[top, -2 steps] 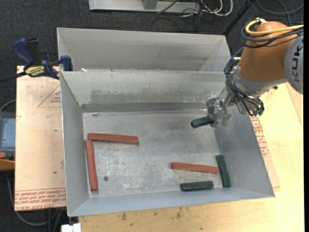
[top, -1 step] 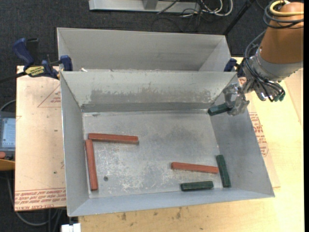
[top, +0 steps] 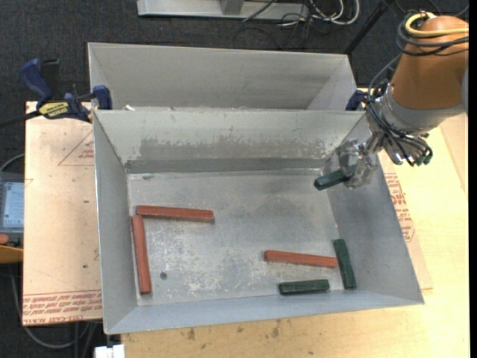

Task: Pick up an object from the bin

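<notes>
Gripping a dark green bar in narrowed jaws, hanging over the far right of the bin, well apart from a red bar lying near right.

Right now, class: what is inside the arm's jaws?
A dark green stick juts left from the gripper, clamped in its jaws, above the far right corner of the bin. The jaws cover its right end.

A robotics lab, most likely: an orange-covered robot arm reaches over the right rim of a grey metal bin, with loose cables and a metal stand foot on dark flooring beyond.
</notes>
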You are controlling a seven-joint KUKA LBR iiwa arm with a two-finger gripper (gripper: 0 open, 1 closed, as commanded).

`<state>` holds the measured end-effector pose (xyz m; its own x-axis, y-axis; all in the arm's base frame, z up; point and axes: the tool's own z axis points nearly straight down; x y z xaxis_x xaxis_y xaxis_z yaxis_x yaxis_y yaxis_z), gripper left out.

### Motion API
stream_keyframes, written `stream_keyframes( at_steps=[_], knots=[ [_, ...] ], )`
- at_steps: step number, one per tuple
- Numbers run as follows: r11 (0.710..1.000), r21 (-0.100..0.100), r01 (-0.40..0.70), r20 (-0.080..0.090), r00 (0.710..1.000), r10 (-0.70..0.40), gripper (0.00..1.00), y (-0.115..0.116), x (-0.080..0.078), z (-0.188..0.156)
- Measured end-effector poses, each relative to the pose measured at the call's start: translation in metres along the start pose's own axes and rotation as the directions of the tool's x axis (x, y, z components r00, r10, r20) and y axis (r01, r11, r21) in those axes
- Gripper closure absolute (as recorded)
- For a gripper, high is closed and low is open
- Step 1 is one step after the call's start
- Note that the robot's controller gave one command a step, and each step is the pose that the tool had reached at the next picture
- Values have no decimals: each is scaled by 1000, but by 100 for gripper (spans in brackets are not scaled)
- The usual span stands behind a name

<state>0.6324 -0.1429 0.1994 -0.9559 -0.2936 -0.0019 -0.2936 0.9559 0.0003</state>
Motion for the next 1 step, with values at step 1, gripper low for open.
stream_keyframes(
  at_steps=[1],
  knots=[
    [996, 3, 95, 6, 995, -95, 100, 22, -22, -41]
  ],
)
